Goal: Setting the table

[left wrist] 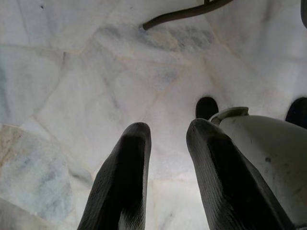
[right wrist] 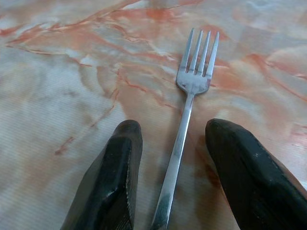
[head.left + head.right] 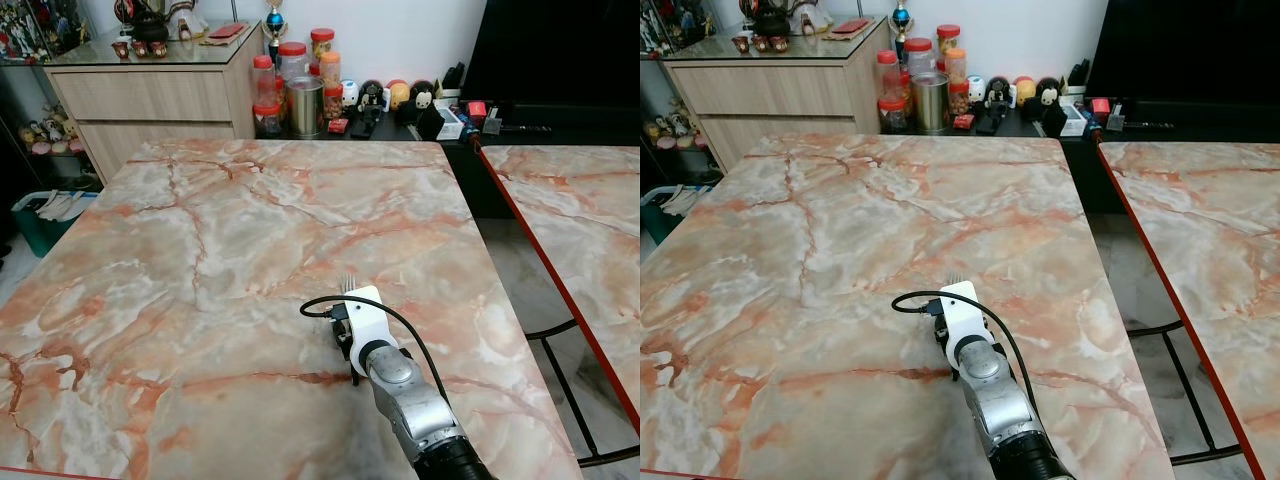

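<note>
Silver four-tine fork (image 2: pixel 188 108) lying flat on the marble table (image 3: pixel 220 250), handle running back between the right gripper's (image 2: pixel 170 143) spread fingers, tines pointing away.

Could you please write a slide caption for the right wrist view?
Right end effector, fingers open, straddles a silver fork lying flat on the marble table.

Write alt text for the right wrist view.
A silver fork lies flat on the pink-veined marble table, its handle running between the two black fingers of the open right pincer. The tines point away from the pincer.
</note>
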Robot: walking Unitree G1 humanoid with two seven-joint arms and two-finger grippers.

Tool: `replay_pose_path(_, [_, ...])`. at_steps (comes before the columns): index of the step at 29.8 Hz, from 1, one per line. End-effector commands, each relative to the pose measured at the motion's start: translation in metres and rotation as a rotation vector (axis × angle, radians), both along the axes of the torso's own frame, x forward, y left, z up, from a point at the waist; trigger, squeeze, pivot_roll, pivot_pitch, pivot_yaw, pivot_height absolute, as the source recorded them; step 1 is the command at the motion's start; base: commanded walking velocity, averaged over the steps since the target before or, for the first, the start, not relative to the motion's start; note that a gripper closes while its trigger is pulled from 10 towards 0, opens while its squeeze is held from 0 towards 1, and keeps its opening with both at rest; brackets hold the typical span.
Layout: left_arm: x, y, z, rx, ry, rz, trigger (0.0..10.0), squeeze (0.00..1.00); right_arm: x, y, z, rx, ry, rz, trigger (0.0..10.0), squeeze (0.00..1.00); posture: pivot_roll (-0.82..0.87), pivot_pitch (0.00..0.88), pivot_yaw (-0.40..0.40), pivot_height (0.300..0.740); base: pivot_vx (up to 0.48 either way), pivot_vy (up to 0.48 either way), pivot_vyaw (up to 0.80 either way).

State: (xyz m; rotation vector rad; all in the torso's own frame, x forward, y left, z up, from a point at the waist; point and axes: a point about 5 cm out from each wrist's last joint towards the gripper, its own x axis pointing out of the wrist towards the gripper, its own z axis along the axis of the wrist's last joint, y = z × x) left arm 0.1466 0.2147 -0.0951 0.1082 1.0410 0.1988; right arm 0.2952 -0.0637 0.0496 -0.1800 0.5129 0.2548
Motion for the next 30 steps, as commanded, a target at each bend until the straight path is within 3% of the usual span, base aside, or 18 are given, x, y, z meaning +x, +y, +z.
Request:
replay_pose_path(1, [0.0004, -0.001, -0.0002, -0.001, 0.01, -0.018, 10.0, 0.0, -0.0058, -0.0029, -0.0125, -0.041, 0.067, 0.001, 10.0, 0.0, -0.05, 0.0, -0.009, 0.74, 0.0, 0.0, 0.0])
replay_pose_path(2, [0.0004, -0.0011, -0.0003, -0.002, 0.011, -0.018, 10.0, 0.0, -0.006, -0.0033, -0.013, -0.046, 0.068, 0.002, 10.0, 0.0, -0.05, 0.0, -0.009, 0.74, 0.0, 0.0, 0.0])
replay_pose_path(3, [0.0004, -0.0018, -0.0005, -0.004, 0.013, -0.02, 10.0, 0.0, -0.0058, -0.0049, -0.0134, -0.048, 0.067, -0.004, 0.0, 0.0, -0.05, 0.0, -0.009, 0.74, 0.0, 0.0, 0.0])
replay_pose_path(30, [0.0015, -0.0053, -0.001, -0.034, 0.025, -0.037, 10.0, 0.0, -0.0004, -0.0063, -0.0136, -0.049, 0.057, -0.002, 0.0, 0.0, -0.05, 0.0, 0.0, 0.74, 0.0, 0.0, 0.0])
